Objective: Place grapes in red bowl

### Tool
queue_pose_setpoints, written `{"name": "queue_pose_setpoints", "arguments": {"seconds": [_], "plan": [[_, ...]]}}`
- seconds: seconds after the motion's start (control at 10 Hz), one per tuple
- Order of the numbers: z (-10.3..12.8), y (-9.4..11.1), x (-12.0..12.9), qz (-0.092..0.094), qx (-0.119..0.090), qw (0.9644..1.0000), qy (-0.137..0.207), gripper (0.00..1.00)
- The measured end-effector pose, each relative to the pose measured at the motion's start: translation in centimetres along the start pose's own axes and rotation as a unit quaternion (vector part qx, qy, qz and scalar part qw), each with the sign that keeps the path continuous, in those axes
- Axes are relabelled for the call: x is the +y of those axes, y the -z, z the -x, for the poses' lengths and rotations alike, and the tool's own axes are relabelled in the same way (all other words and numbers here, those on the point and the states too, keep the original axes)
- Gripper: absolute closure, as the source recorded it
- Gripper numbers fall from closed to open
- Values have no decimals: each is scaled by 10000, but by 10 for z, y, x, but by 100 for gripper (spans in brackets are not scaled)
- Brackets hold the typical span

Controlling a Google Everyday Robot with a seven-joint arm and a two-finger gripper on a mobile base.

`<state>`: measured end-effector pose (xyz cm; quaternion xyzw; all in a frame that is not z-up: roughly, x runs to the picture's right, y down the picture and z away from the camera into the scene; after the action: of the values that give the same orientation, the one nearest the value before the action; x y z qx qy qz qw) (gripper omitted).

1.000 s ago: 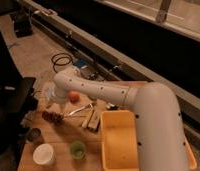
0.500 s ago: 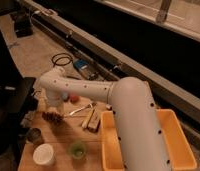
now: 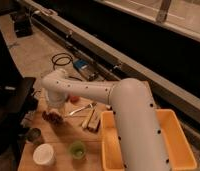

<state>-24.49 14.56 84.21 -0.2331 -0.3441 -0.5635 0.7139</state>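
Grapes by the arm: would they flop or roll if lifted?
The grapes look like a bunch of small round berries, so they would probably sag, not stay stiff. Any loose berry might roll across the flat table. Likely soft too: the gripper, hanging just above them, could crush them if it squeezed hard.

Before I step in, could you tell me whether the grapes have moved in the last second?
No. The grapes keep their spot up-left of the green cup; the pincer hangs just above them.
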Motion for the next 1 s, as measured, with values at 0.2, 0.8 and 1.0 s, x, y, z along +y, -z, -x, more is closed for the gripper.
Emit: {"name": "queue_pose_setpoints", "arguments": {"seconds": [0.2, 0.8, 1.0], "plan": [[1, -9, 2, 6, -101, 9999, -30, 40], [7, -26, 2, -74, -342, 9994, -24, 65], [8, -27, -2, -146, -359, 9992, 13, 83]]}}
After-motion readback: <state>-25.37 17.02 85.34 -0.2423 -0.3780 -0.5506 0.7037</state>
